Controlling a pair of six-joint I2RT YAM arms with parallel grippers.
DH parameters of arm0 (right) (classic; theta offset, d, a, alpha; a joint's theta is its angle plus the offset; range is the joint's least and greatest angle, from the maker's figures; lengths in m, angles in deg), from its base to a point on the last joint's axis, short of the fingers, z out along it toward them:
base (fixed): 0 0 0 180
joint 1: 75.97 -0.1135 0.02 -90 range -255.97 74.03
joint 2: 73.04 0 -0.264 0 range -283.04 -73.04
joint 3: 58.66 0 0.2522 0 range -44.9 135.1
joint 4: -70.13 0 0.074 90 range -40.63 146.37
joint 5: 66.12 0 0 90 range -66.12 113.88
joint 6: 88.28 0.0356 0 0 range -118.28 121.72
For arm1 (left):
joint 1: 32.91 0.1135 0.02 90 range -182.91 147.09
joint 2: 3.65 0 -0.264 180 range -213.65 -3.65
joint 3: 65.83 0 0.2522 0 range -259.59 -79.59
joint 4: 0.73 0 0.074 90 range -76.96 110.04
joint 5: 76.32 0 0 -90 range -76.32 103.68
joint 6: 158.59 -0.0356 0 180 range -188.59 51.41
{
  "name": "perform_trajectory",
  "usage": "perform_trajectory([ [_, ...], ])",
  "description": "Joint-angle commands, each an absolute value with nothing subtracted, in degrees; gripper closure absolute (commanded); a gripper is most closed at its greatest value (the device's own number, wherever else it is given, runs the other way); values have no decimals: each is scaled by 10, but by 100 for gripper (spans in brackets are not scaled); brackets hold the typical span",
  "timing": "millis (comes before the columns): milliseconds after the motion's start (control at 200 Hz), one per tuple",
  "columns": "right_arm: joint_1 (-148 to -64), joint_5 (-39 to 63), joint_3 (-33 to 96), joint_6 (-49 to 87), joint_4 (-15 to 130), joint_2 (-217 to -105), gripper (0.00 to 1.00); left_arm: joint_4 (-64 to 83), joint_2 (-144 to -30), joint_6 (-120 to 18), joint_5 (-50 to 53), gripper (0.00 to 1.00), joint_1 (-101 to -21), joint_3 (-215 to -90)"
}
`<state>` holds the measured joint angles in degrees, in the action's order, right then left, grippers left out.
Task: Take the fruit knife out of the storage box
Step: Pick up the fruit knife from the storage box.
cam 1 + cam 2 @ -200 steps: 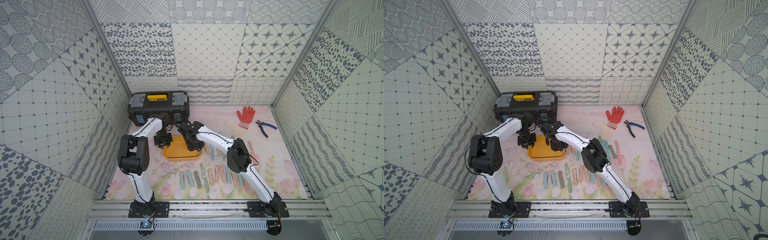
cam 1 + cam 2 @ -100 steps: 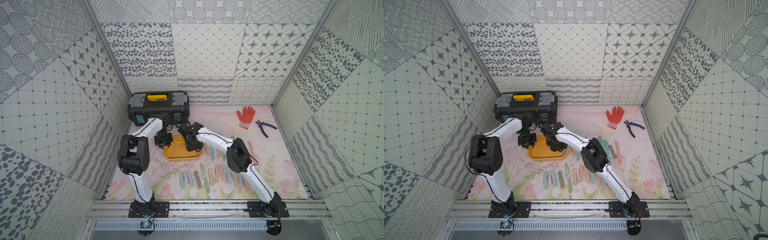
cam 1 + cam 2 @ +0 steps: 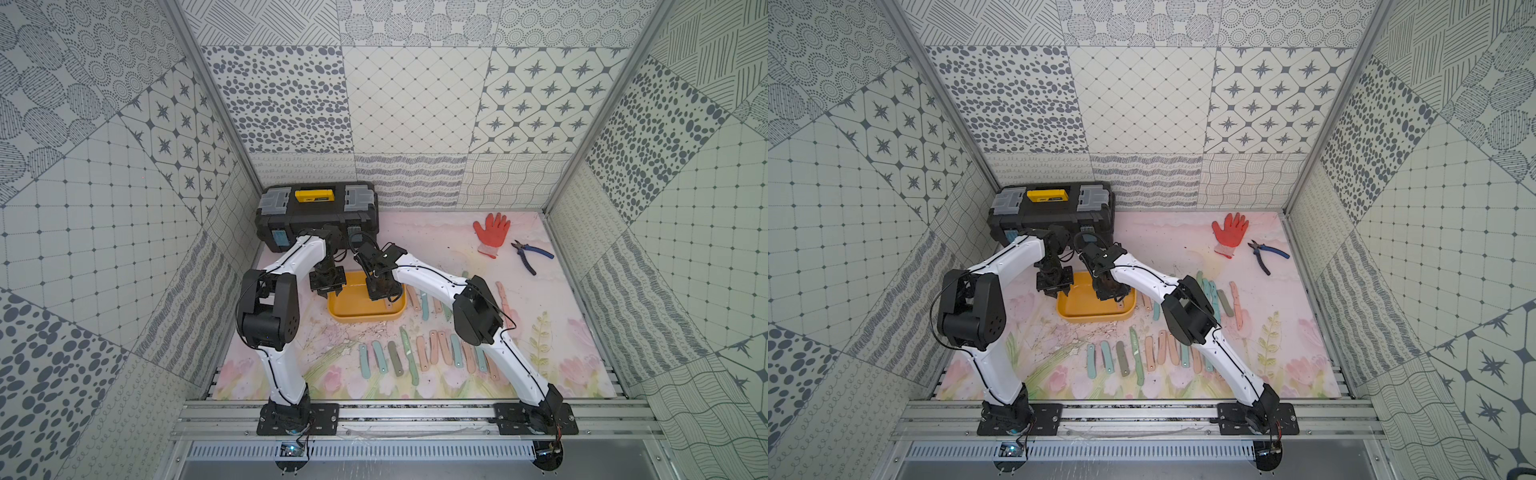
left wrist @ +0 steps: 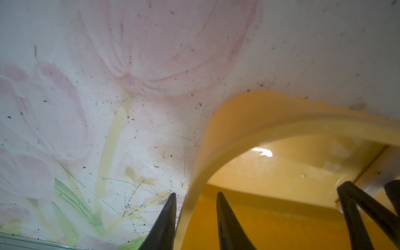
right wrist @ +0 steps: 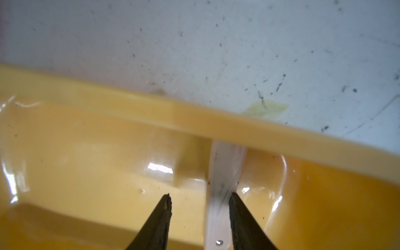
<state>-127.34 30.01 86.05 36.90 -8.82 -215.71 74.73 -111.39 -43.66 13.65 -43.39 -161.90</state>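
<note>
The right gripper (image 5: 200, 195) hangs partly open inside the storage box (image 3: 365, 319), its fingers either side of the fruit knife (image 5: 220, 173); one finger touches the pale handle, the other stands clear. The knife lies on the box floor, one end against the wall under the rim. The left gripper (image 4: 195, 193) pinches the box's rim, one finger outside, one inside. The box sits on the bench (image 3: 436, 245).

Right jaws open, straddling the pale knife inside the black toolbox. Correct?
Wrong container. On the right gripper the jaws are open, straddling the pale knife, but inside the yellow storage box. The right wrist view shows it.
</note>
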Motion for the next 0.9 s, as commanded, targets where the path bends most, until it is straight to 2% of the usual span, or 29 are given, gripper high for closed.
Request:
perform_trajectory([
  [0, -1272, 324, 852, 376, -89, -2153, 52, 751, -1109, -435, 137, 69, -435, -1617],
  [160, -1273, 332, 790, 355, -7, -2113, 51, 752, -1109, -435, 137, 69, -435, -1617],
  [625, -1265, 324, 833, 348, -46, -2162, 48, 752, -1109, -436, 137, 69, -435, -1617],
  [895, -1262, 310, 842, 342, -50, -2181, 53, 752, -1109, -436, 139, 69, -435, -1617],
])
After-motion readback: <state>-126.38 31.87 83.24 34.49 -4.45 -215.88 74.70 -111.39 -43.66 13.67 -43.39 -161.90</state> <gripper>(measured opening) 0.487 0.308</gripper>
